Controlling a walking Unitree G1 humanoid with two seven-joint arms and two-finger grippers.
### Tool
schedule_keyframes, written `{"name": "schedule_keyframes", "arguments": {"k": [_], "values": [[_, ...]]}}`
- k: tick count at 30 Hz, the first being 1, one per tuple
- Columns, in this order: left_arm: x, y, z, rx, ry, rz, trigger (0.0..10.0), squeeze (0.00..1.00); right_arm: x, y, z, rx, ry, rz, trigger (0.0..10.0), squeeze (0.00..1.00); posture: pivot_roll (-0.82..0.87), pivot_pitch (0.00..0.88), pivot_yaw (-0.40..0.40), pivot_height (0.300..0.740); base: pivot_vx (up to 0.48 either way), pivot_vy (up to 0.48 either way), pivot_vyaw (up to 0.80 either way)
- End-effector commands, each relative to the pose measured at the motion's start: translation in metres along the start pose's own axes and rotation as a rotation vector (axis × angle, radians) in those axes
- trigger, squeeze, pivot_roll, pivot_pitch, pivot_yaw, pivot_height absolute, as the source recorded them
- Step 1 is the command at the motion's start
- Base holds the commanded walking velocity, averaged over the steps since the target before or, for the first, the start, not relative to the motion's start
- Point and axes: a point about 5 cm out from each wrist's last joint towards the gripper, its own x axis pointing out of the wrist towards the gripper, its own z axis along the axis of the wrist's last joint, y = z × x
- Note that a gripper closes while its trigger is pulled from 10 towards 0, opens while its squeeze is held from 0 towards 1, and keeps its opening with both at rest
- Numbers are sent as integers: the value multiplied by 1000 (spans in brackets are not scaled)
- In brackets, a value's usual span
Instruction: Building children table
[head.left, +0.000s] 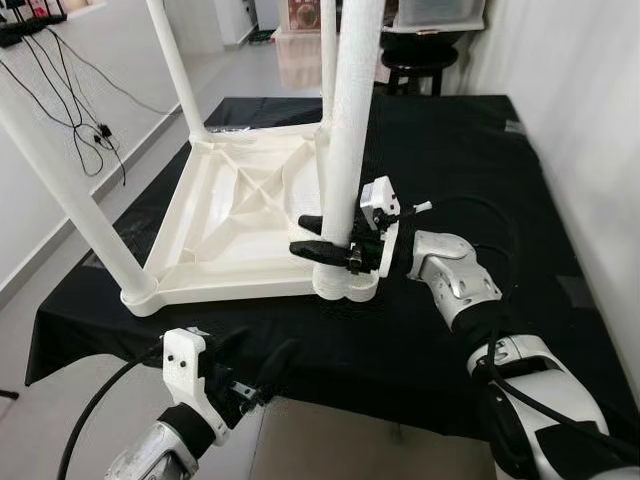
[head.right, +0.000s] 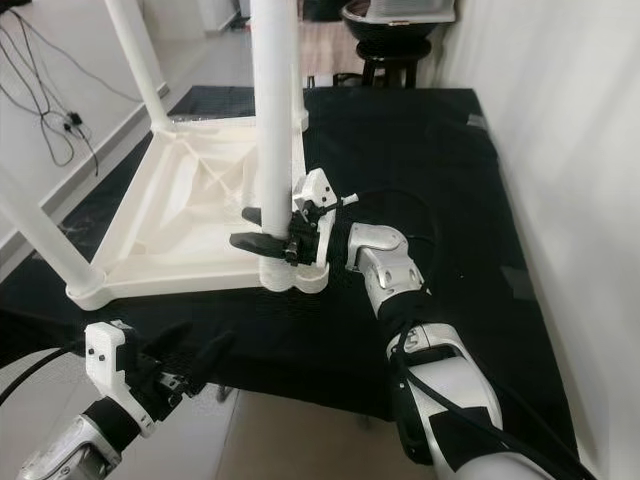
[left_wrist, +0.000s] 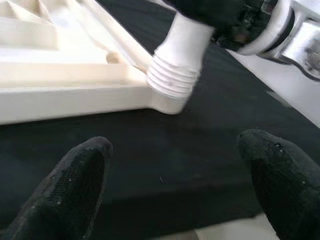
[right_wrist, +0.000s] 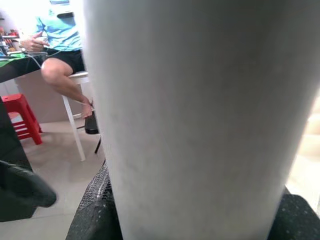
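A white children's table (head.left: 230, 220) lies upside down on a black-clothed table (head.left: 450, 170), its legs pointing up. My right gripper (head.left: 320, 238) is shut on the near right leg (head.left: 350, 140) just above its threaded socket (left_wrist: 172, 82). In the right wrist view that leg (right_wrist: 200, 120) stands right between the fingers. The near left leg (head.left: 70, 190) and far left leg (head.left: 175, 65) stand in their corners. My left gripper (head.left: 255, 365) hangs open and holds nothing, at the cloth's front edge above the tabletop; its fingers (left_wrist: 75, 180) are spread wide.
A black stool (head.left: 415, 55) stands beyond the far end. Cables (head.left: 70, 110) hang against the wall at the left. A white wall (head.left: 590, 120) runs close along the right. A person (right_wrist: 60, 45) sits on a stool, with a red stool (right_wrist: 20, 115) beside.
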Motion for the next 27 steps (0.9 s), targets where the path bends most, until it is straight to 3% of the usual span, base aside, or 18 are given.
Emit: {"name": "schedule_keyframes", "arguments": {"k": [1, 6, 16, 24, 27], "values": [[-3, -1, -1, -3, 23, 4, 10000, 0, 4, -1, 9, -11, -8, 24, 10000, 0, 111, 219, 79, 740, 0, 0, 0], [-11, -18, 7, -28, 10, -12, 10000, 0, -6, -11, 22, 6, -39, 12, 10000, 0, 111, 268, 71, 740, 0, 0, 0], [-18, -30, 12, -56, 14, -16, 10000, 0, -25, -25, 41, 49, -127, -24, 10000, 0, 118, 292, 77, 740, 0, 0, 0], [-23, -33, 14, -67, 31, -10, 10000, 0, -24, -19, 24, 33, -20, 28, 10000, 0, 133, 292, 87, 740, 0, 0, 0], [-25, -35, 16, -71, 40, -2, 10000, 0, -16, -18, 12, -68, 129, -24, 10000, 0, 131, 294, 89, 740, 0, 0, 0]]}}
